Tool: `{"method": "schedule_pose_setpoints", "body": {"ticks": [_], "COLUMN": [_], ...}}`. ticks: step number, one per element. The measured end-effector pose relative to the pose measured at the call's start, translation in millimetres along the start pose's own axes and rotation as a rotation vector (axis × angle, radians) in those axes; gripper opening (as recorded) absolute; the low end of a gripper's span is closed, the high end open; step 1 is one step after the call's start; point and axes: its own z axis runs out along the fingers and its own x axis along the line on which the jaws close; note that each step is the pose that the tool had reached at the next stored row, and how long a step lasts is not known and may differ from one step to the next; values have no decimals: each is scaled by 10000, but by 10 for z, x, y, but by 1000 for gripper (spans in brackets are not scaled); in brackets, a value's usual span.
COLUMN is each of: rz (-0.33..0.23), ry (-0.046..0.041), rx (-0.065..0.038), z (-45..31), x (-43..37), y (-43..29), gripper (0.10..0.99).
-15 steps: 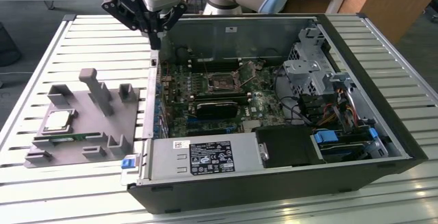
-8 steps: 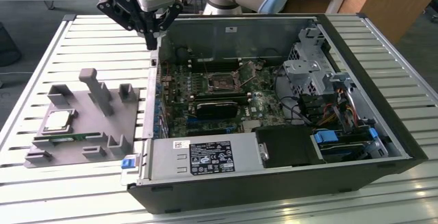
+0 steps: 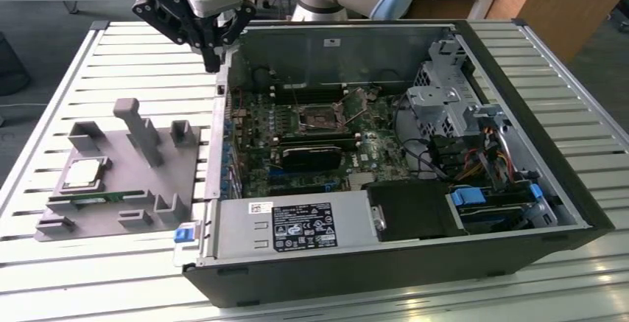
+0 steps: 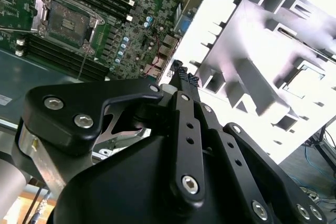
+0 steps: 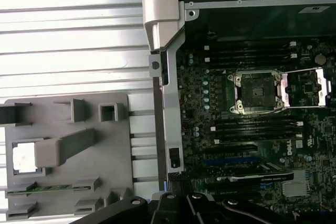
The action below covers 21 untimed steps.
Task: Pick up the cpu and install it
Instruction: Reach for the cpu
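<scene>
One cpu [image 3: 84, 173] lies on the grey holder block [image 3: 147, 193], untouched. The gripper [image 3: 211, 65] hangs near the computer case [image 3: 393, 278] corner, jaws together and empty.

Silver-grey cpu [image 3: 84, 172], grey holder block [image 3: 147, 183], green motherboard [image 3: 258, 152], black case [image 3: 393, 267], white slatted table [image 3: 147, 57].

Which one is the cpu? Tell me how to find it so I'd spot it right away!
Find the big open computer case on the slatted table; on the exterior view's left of it lies a grey holder block. The cpu sits on that block. It is the flat, shiny silver square, not the long thin green memory stick beside it.
</scene>
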Motion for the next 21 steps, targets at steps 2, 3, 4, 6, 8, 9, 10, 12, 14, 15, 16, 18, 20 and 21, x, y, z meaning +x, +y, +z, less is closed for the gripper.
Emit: {"method": "schedule_pose_setpoints", "body": {"ticks": [2, 3, 4, 6, 8, 9, 10, 12, 14, 15, 16, 18, 20, 21], "rz": [1, 1, 1, 1, 1, 1, 1, 0, 0, 0, 0, 1, 0, 0], "ry": [0, 0, -1, 0, 0, 0, -1, -1, 0, -1, 0, 0, 0, 0], "rx": [0, 0, -1, 0, 0, 0, -1, -1, -1, -1, 0, 0, 0, 0], "z": [0, 1, 1, 1, 2, 2, 3, 4, 5, 6, 6, 7, 8, 8], "x": [16, 25, 32, 47, 62, 69, 74, 85, 97, 103, 109, 122, 136, 143], "y": [-1, -2, -2, -4, -5, -5, -6, -7, -8, -8, -8, -10, -11, -11], "gripper": [106, 106, 106, 106, 106, 106, 106, 106, 106, 106, 106, 106, 106, 106]}}
